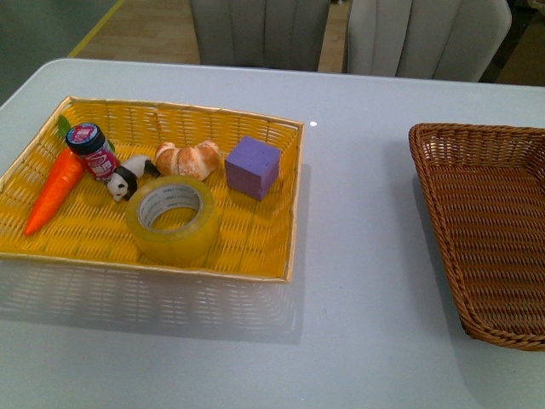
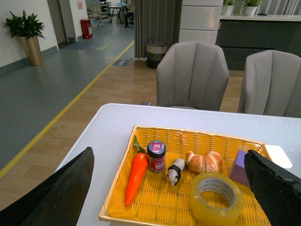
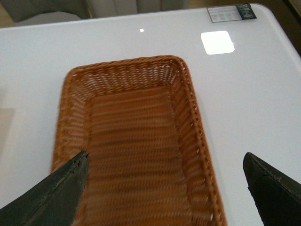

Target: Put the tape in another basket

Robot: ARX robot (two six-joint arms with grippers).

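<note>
Yellowish and see-through, the tape (image 1: 173, 219) lay nearest us, flat on its side in the near part of the yellow basket (image 1: 294, 196), hole facing up so that its axis stood upright. It sat close to the near rim, with other things close behind it.

We judged the left arm to be the nearer one. In its wrist view the left gripper (image 2: 169, 150) had its fingers spread wide with nothing between them, and the tape showed low and ahead, closer to one finger than the other. The coming move would be a reach forward and down, with the fingers either side of the roll's wall.

The right gripper (image 3: 165, 153) was also wide apart and empty, hanging over the brown basket (image 1: 426, 170), which stood well apart from the yellow one on the right of the counter (image 1: 358, 256).

Behind the tape lay a toy panda (image 1: 128, 179), a bread roll (image 1: 188, 158) and a purple block (image 1: 253, 166), with a carrot (image 1: 55, 189) and a small jar (image 1: 94, 150) out to the left. Two chairs (image 1: 255, 30) stood beyond the counter.

Neither arm showed in the front view, so we could not tell how high the left gripper hung. The brown basket was cut off at the picture's right edge, its near end was blurred in the right wrist view, and a finger hid part of the block.
</note>
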